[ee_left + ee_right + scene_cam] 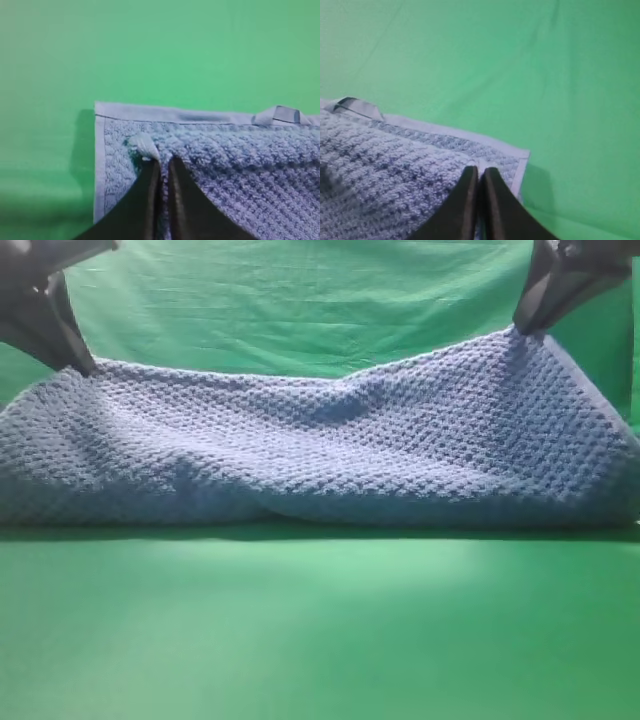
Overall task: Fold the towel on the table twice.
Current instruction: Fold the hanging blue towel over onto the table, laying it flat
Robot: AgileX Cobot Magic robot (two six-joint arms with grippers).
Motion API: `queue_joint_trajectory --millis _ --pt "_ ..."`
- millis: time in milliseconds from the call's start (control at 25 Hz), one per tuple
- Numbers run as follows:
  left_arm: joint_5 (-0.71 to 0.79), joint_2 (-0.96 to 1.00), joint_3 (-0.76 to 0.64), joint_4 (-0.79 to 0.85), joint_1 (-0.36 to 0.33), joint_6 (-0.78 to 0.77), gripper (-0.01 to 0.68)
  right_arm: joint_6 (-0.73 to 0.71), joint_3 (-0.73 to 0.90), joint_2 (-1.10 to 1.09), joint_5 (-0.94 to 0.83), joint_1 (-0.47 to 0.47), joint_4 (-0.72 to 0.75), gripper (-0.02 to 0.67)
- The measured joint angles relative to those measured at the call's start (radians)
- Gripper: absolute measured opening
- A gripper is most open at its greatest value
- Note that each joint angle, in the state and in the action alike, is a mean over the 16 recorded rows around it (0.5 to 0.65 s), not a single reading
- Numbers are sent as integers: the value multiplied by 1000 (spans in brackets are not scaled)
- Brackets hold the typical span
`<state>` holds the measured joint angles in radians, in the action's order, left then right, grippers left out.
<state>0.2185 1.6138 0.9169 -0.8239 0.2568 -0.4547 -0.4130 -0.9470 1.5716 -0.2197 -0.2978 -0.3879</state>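
Note:
The blue-grey waffle towel (320, 450) lies across the green table (320, 630), its upper layer folded over and lifted at both far corners. My left gripper (88, 366) is shut on the towel's left corner; in the left wrist view its dark fingers (172, 200) pinch the cloth beside the pale hem (99, 160). My right gripper (522, 328) is shut on the right corner, held a little higher. In the right wrist view the fingers (470, 200) clamp the towel (380, 170) near its hemmed corner. A small tag loop (280, 115) sticks up on the far hem.
A wrinkled green backdrop (300, 300) hangs behind the table. Bare green tabletop stretches from the towel's front edge to the near edge of the view. The towel's right side reaches almost to the frame's right edge.

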Motion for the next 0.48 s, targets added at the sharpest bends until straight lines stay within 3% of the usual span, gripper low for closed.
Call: queue_joint_trajectory --millis 480 --pt "-107 171 97 1 0 -39 8 -2 -106 212 90 1 0 12"
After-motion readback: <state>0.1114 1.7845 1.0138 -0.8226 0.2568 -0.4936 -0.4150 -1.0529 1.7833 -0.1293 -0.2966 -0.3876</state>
